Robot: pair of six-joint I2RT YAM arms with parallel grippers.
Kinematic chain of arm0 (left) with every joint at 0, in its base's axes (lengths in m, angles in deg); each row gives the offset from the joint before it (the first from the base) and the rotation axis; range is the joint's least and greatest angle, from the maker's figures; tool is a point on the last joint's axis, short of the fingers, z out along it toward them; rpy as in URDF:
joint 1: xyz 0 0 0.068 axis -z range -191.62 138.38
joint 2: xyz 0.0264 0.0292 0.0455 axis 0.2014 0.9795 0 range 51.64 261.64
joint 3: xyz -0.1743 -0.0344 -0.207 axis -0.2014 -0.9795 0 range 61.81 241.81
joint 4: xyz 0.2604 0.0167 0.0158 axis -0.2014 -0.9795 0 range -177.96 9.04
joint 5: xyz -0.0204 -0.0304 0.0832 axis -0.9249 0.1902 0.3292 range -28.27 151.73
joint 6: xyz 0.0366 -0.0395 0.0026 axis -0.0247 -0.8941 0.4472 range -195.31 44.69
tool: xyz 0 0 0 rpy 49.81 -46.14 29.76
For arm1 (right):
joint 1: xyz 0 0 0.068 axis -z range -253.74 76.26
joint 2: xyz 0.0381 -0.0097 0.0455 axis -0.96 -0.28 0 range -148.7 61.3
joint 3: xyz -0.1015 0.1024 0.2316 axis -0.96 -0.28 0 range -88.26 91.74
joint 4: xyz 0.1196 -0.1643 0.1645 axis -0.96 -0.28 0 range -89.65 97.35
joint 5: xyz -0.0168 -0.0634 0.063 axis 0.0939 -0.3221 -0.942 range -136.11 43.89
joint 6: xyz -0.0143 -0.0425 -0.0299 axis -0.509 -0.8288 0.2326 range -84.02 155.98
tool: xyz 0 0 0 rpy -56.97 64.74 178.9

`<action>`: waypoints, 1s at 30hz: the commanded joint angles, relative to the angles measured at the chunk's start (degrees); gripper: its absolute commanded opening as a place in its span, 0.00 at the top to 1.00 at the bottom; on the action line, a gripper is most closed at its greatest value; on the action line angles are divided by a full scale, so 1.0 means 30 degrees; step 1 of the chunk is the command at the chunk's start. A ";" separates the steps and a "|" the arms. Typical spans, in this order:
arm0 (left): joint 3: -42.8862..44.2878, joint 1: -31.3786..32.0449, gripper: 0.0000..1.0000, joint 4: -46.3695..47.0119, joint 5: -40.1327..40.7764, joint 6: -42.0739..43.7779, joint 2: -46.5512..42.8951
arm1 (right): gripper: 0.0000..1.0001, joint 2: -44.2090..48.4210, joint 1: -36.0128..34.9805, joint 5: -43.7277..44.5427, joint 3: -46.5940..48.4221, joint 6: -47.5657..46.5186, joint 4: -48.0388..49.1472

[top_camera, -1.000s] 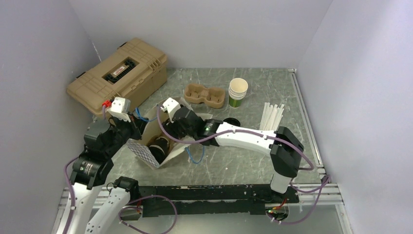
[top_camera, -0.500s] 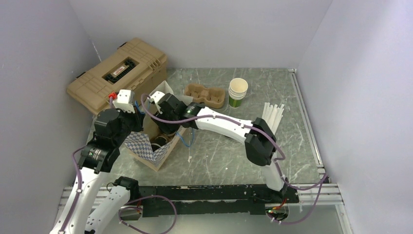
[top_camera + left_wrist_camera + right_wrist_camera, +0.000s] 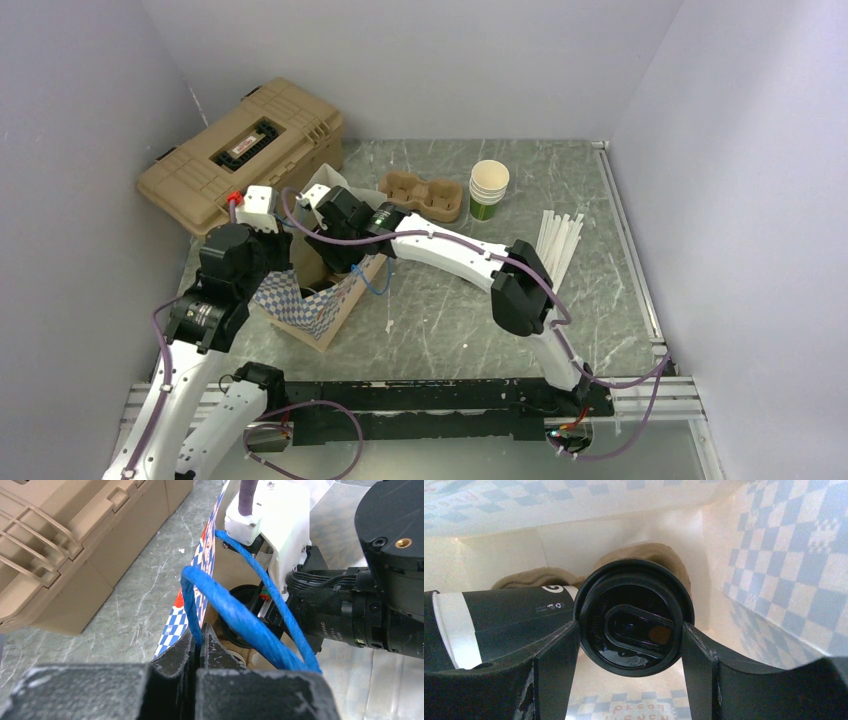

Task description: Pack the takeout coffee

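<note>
The takeout coffee [image 3: 634,617] shows its round black lid from above, inside a blue-checkered paper bag [image 3: 784,570]. My right gripper [image 3: 629,630] reaches down into the bag, and its two fingers press against opposite sides of the lid. In the top view the bag [image 3: 305,305] stands at centre left with the right wrist [image 3: 345,215] over its mouth; the cup is hidden there. My left gripper [image 3: 200,640] is shut on the bag's blue rope handle [image 3: 225,610] and holds that side up.
A dark cup with a white band [image 3: 499,617] sits beside the coffee, on a brown carrier [image 3: 524,577]. On the table are a tan toolbox [image 3: 245,150], a cardboard cup carrier [image 3: 420,195], a stack of cream cups [image 3: 488,188] and white straws [image 3: 560,238].
The bag has gone from lying tilted on its side to standing more upright. Both arms moved toward the back left, the right reaching deeper into the bag.
</note>
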 commanded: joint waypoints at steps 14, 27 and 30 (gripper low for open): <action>-0.0341 0.0090 1.00 -0.0690 -0.0100 0.0050 0.0084 | 0.16 0.1816 0.0154 0.1279 -0.0593 0.1642 -0.0998; -0.0341 0.0090 1.00 -0.0768 -0.0205 0.0149 0.0121 | 0.00 0.3915 0.0242 0.2374 -0.0031 0.2454 -0.0213; -0.0326 0.0089 1.00 -0.0812 -0.0215 0.0157 0.0148 | 0.00 0.4254 0.0242 0.3041 0.0426 0.2425 -0.0526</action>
